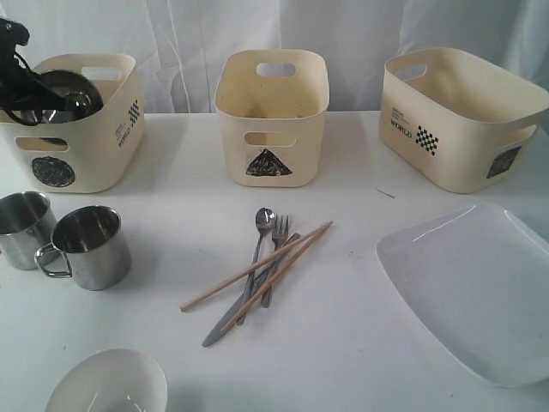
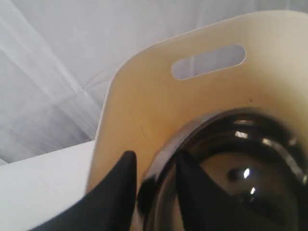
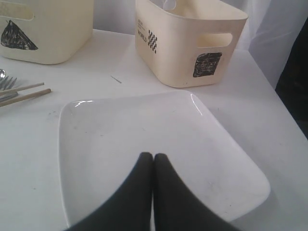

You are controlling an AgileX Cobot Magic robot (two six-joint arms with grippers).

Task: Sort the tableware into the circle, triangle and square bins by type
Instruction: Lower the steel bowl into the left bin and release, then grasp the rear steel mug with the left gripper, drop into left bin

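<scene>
Steel bowl (image 2: 231, 178) in circle bin (image 1: 101, 129) — left gripper (image 2: 155, 160) parted.

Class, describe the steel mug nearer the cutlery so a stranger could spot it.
Find the cream bin marked with a circle, on the table's left. Two steel mugs stand before it. Yours is the one nearer the cutlery, its looped handle showing, unlike its neighbour's.
</scene>
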